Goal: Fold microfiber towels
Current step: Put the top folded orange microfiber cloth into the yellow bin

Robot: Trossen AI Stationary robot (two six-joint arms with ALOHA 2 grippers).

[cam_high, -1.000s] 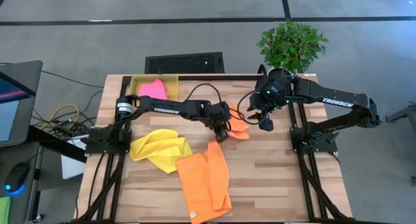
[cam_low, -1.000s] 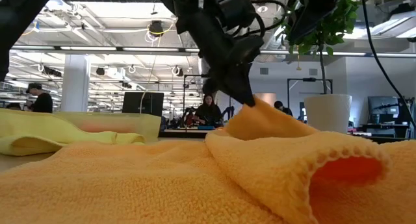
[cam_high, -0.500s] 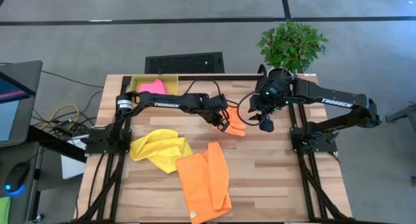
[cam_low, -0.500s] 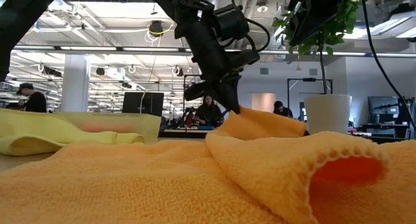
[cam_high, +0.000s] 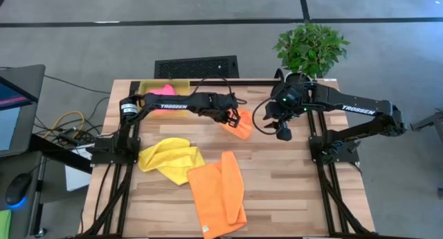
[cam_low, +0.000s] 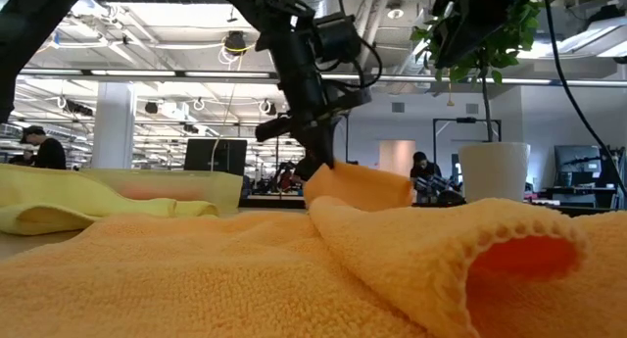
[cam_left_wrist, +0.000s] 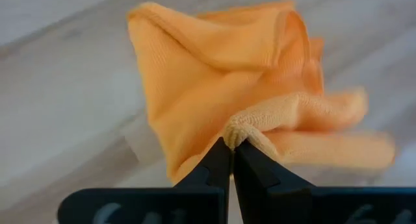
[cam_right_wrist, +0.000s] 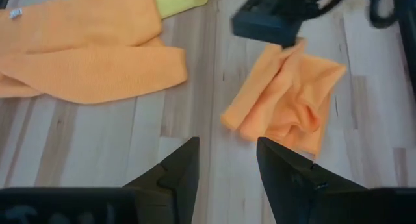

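A small orange towel (cam_high: 240,124) lies bunched on the table's far middle; it also shows in the low view (cam_low: 361,185) and the right wrist view (cam_right_wrist: 289,97). My left gripper (cam_high: 231,118) is shut on it. My right gripper (cam_high: 282,132) is open and empty, above the table to the towel's right. A larger orange towel (cam_high: 220,190) lies folded at the near middle. A yellow towel (cam_high: 170,160) lies crumpled to its left. A pink towel (cam_high: 163,93) lies in the yellow bin (cam_high: 181,85). My left gripper pinches a rolled fold (cam_left_wrist: 242,124) at the small orange towel's edge between its two fingertips. The fingers slant down from the table's left side. The towel trails beyond the fingers, bunched and slack, with its bulk (cam_low: 377,189) on the table.
A potted plant (cam_high: 310,48) stands at the table's far right corner. A dark grid mat (cam_high: 196,66) lies beyond the far edge. Bare wood (cam_high: 304,190) shows at the near right. People sit in the room behind the table.
My left gripper, still shut on the small orange towel, has gone toward the table's far edge and a little left. It has dragged the towel along with it, and the towel has bunched up closer under the fingers.
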